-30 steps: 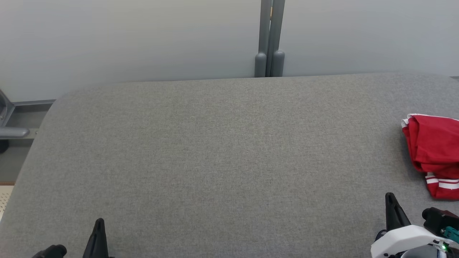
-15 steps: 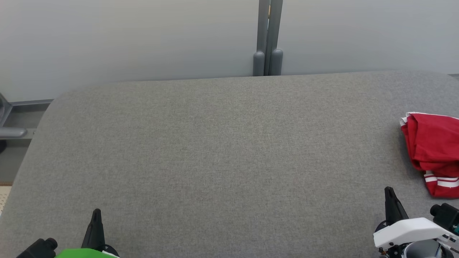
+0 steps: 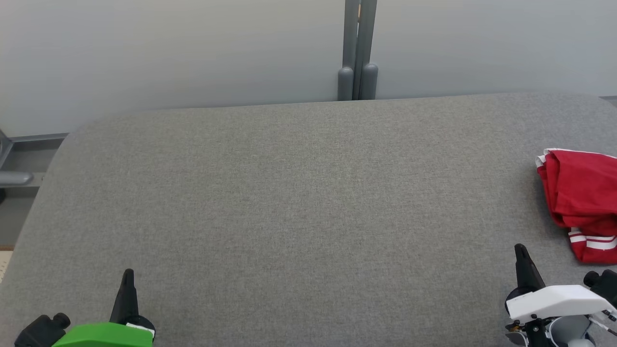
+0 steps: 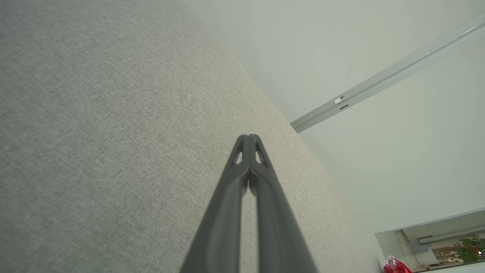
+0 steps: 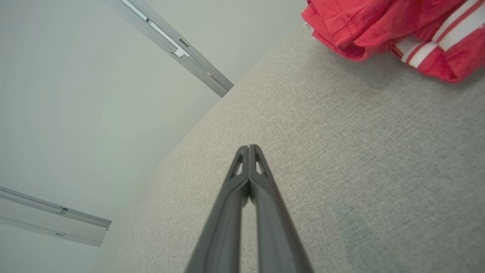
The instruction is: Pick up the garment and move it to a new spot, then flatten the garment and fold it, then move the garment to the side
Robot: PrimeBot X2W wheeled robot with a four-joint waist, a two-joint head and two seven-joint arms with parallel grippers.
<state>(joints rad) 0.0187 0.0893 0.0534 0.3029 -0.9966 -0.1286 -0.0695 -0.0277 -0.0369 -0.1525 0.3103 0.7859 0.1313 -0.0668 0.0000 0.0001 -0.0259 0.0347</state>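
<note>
The garment is red with white stripes and lies crumpled at the far right edge of the grey table. It fills the upper right corner of the right wrist view as the garment, and shows tiny in the left wrist view as the garment. My right gripper is shut and empty near the table's front right, short of the cloth. In its own view the right gripper has tips pressed together. At the front left my left gripper is shut on nothing; the left gripper hovers over bare fabric.
A pale wall rises behind the table, with a grey post at its middle. Metal framing stands off the table's left end. The table's rounded far left corner drops away to the floor.
Both arms have come further up into the head view, and both grippers have turned. The whole picture has slid slightly, so the camera moved. The garment lies as before.
</note>
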